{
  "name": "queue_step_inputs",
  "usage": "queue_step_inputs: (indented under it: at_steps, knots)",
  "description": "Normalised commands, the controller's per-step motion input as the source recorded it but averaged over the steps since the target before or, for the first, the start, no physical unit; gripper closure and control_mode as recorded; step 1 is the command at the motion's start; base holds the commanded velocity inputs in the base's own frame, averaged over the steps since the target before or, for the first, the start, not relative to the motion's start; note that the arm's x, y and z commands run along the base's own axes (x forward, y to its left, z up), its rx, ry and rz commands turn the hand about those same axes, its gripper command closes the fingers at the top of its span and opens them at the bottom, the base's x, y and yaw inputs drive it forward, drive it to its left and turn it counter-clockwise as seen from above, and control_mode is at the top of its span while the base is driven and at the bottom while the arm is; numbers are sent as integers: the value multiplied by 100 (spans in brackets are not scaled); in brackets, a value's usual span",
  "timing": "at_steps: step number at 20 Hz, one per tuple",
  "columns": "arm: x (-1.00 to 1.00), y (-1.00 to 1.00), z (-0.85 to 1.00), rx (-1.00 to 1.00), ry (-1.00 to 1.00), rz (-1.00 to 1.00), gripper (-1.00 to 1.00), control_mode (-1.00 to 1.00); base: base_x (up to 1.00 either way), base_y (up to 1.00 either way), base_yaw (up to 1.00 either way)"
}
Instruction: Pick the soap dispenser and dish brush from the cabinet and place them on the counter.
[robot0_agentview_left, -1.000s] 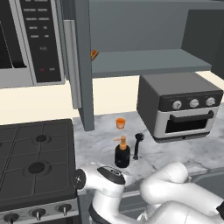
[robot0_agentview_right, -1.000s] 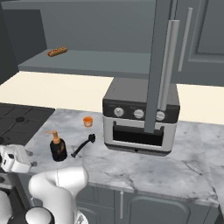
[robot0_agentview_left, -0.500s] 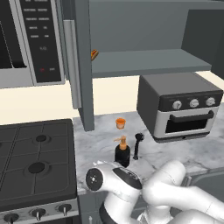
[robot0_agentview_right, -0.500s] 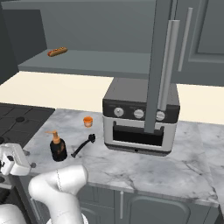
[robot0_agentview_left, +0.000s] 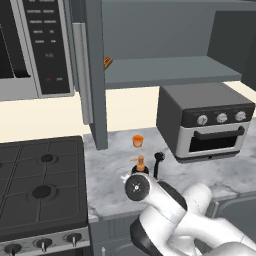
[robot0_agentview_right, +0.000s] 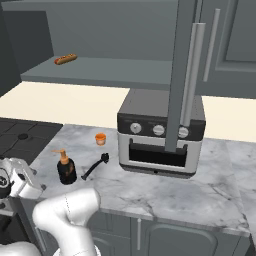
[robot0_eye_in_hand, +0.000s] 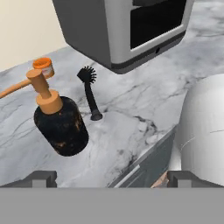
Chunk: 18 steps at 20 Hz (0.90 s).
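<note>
I am observing the gripper (robot0_eye_in_hand: 111, 178) standing with jaws wide, holding nothing. Just beyond, at ten o'clock in the hand view, the soap dispenser (robot0_eye_in_hand: 61, 122) is standing upright on the counter (robot0_eye_in_hand: 144, 109). The dish brush (robot0_eye_in_hand: 89, 92) is lying just beside it on the same counter. Farther off, the toaster oven (robot0_agentview_right: 161, 132) is sitting under the open cabinet (robot0_agentview_right: 125, 70).
</note>
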Motion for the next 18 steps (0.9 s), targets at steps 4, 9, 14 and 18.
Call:
queue_step_inputs:
  at_steps: [4,9,14,18]
  knots:
    - [-3,-9,32,10,12,3,-100,-100,0,0,0]
    - [-3,-8,31,11,8,5,-100,-100,0,0,0]
    - [-17,-26,8,16,-1,8,-100,-100,0,0,0]
    - [-13,-23,25,13,-1,7,-100,-100,0,0,0]
